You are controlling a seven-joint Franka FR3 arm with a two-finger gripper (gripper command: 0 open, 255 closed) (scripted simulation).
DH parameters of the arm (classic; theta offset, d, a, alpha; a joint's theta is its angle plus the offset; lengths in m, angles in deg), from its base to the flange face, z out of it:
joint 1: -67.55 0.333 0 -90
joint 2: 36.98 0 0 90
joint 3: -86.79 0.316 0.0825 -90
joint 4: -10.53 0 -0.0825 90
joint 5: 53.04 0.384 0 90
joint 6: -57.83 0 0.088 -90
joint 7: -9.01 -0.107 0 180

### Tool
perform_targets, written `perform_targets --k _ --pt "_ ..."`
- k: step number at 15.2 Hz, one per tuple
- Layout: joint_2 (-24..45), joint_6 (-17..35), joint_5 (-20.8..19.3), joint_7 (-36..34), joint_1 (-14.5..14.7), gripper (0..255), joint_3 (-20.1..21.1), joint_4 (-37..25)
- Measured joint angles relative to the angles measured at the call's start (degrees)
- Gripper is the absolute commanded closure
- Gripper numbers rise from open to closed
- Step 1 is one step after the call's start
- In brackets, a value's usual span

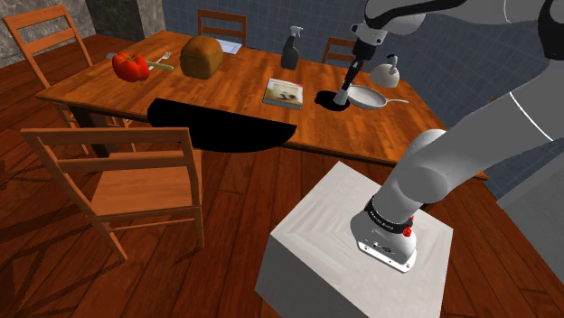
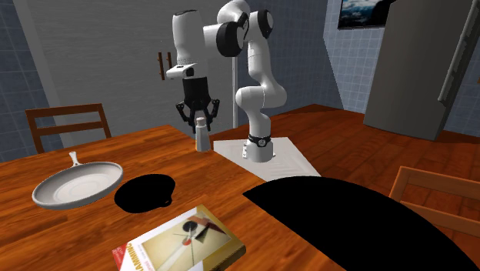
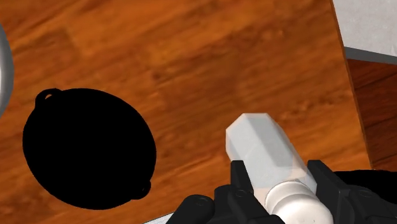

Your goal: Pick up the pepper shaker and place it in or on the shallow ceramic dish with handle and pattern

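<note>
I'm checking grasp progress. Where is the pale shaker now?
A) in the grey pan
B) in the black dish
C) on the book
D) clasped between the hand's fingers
D: in the wrist view the fingers of the hand clasp the shaker from both sides.

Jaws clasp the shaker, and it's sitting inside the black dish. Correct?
Not inside the dish. The pepper shaker, clasped by the gripper, is over bare table beside the black dish, clear of its rim. The wrist view shows this. The jaws do clasp it.
</note>
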Motion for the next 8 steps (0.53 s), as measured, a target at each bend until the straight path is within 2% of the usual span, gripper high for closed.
perform_targets --k 4,8 --pt "9.78 -0.56 5.41 6.34 2.66 255 -5.36 -9.24" --pt "20.77 -2.52 13.36 14.55 3.21 255 -10.52 -18.9"
